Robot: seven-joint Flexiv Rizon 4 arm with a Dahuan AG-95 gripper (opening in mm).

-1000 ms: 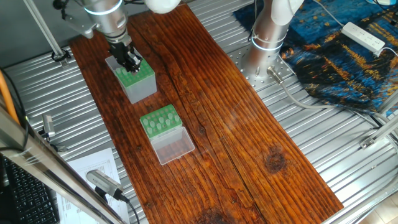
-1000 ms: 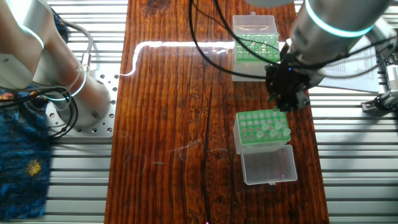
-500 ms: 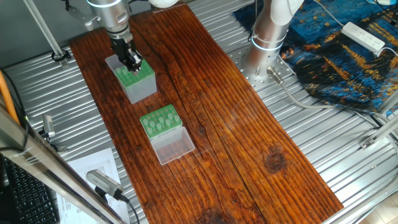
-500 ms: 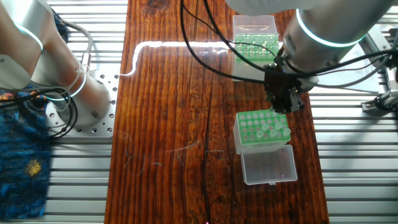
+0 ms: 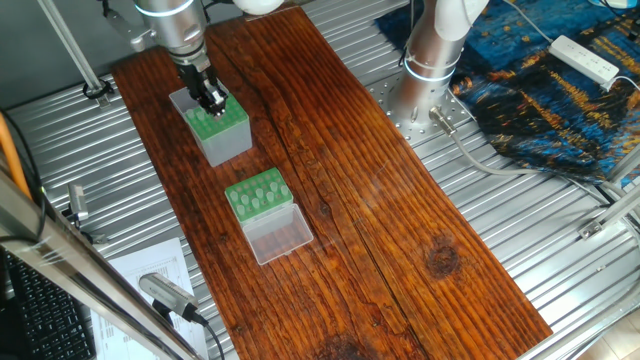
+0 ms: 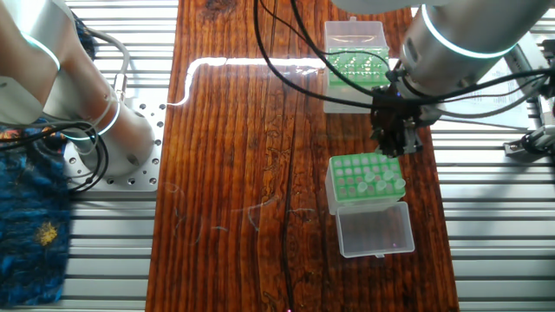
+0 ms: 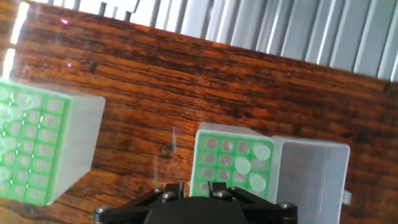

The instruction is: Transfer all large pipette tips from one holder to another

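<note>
The tall grey-sided holder (image 5: pixel 222 135) (image 6: pixel 354 74) (image 7: pixel 78 140) has a green hole grid, with large pipette tips (image 7: pixel 9 144) along its left edge in the hand view. My gripper (image 5: pixel 212 100) (image 6: pixel 395 146) (image 7: pixel 194 186) hangs just above this holder's top. Its fingers (image 7: pixel 169 190) stand close together, and a faint pale tip (image 7: pixel 174 140) shows ahead of them. The low green rack (image 5: pixel 256 193) (image 6: pixel 364 180) (image 7: pixel 211 171) holds a few tips (image 7: pixel 242 165). Its clear lid (image 5: pixel 278 235) (image 6: pixel 375 230) (image 7: pixel 308 180) lies open beside it.
Both boxes stand on a dark wooden board (image 5: pixel 380 200) (image 6: pixel 243 173) laid over ribbed metal (image 5: pixel 560 250). A second robot's base (image 5: pixel 425 75) (image 6: pixel 104 130) stands beside the board. Papers and a handheld device (image 5: pixel 165 292) lie off the board's near-left edge.
The gripper has shifted a little; both boxes stay where they were.
</note>
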